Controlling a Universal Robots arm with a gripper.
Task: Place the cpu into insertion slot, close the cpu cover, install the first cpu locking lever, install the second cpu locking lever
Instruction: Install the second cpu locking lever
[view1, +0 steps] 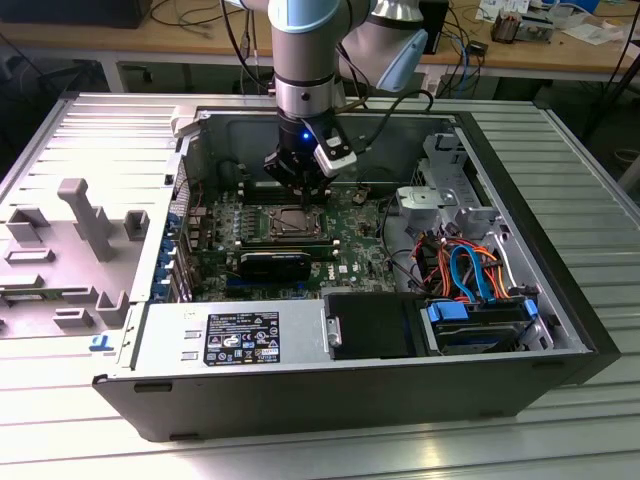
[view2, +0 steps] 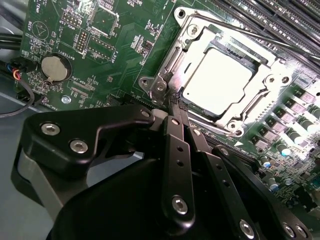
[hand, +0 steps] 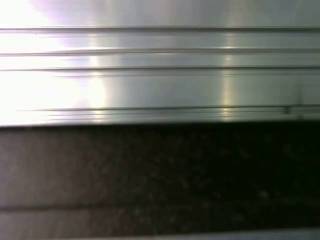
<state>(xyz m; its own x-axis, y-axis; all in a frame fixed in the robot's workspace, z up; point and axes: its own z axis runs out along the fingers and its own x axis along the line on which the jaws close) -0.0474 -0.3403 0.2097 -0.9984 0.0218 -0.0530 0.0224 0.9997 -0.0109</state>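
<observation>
- The fingers (view2: 176, 107) are drawn together in the second wrist view, their tips meeting at a thin point with no gap to be seen and nothing caught between them.
- Those tips sit right at one corner of the socket, touching or nearly touching the metal by the corner screw post; actual contact cannot be judged.
- The cpu (view2: 216, 78) lies flat in the socket just past the tips, its pale grey top facing up, so the first step looks done.
- The cpu cover (view2: 260, 100) appears to lie down around the chip, its silvery frame bordering it on all sides.
- A thin locking lever (view2: 250, 35) runs along the far side of the socket from the tips; whether it is latched is hard to tell.
- In the exterior view the gripper (view1: 297, 178) hangs over the motherboard (view1: 345, 235) inside the open computer case (view1: 400, 385), near its rear wall, above the socket.
</observation>
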